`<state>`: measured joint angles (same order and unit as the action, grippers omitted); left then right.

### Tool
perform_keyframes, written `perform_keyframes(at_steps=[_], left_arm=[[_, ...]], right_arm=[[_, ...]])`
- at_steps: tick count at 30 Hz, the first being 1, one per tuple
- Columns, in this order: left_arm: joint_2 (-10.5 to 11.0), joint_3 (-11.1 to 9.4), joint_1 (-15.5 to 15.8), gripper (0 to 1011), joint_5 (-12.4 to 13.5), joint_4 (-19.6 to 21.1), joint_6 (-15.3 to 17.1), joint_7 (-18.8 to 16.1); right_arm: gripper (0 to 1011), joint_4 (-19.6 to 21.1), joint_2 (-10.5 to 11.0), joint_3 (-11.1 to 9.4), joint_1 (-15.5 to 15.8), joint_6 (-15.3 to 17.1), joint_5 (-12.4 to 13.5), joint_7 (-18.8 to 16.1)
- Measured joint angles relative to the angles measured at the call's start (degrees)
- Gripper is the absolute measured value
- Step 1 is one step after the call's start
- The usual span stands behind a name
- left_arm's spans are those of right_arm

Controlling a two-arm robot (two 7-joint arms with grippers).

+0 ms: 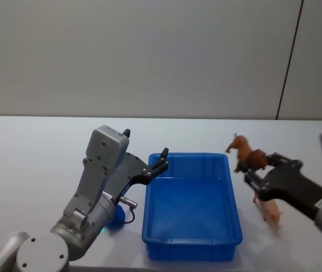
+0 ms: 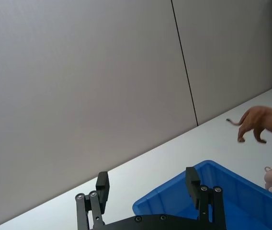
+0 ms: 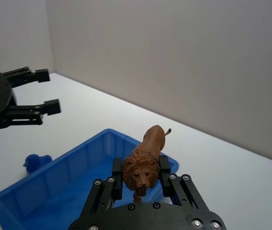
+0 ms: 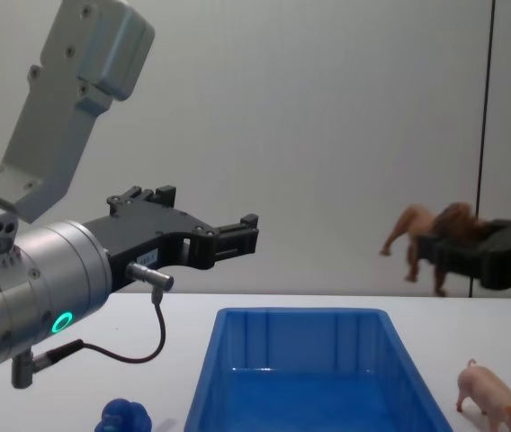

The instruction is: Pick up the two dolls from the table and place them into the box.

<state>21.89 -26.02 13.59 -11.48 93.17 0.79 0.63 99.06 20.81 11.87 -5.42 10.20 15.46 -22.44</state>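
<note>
The right gripper (image 3: 141,168) has its jaws closed on the brown lion (image 1: 241,148), clamped across the mane and shoulders, and holds it in the air well clear of the desk (image 1: 36,147). Seen from the head camera with the box (image 1: 192,249) as the dial's centre, the lion hangs at about 2 o'clock, just outside the far right corner. Its long axis runs from the head in the jaws out to the rump and tail, which point toward 10 o'clock.

The coming move turns on this: the open box lies at about 8 o'clock from the right jaws and lower down. A short carry that way should bring the lion over the blue floor before the jaws open. The rump already reaches close to the rim, so the risk is that it catches the wall.

The pink pig (image 1: 272,212) stands on the desk at 4 o'clock of the box, beneath the right arm, which is the nearer arm to it. The blue figure (image 1: 115,217) sits on the desk at 8 o'clock, beside the left arm. The left gripper (image 2: 146,178) hovers over the box's 10 o'clock corner with its jaws spread wide and holding nothing.
</note>
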Motion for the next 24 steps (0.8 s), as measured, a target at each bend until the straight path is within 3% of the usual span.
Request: perform_keyframes(at_steps=[10,24], left_arm=[[0.0,0.0,0.0,1001,0.0,0.0,0.0,0.0],[0.0,0.0,0.0,1001,0.0,0.0,0.0,0.0]], right_arm=[[437,-0.63,-2.96,3.14,-1.35,4.23,-3.54,-0.77],[872,-2.18,-4.46,4.54,-2.13,5.34,-5.09,0.39]])
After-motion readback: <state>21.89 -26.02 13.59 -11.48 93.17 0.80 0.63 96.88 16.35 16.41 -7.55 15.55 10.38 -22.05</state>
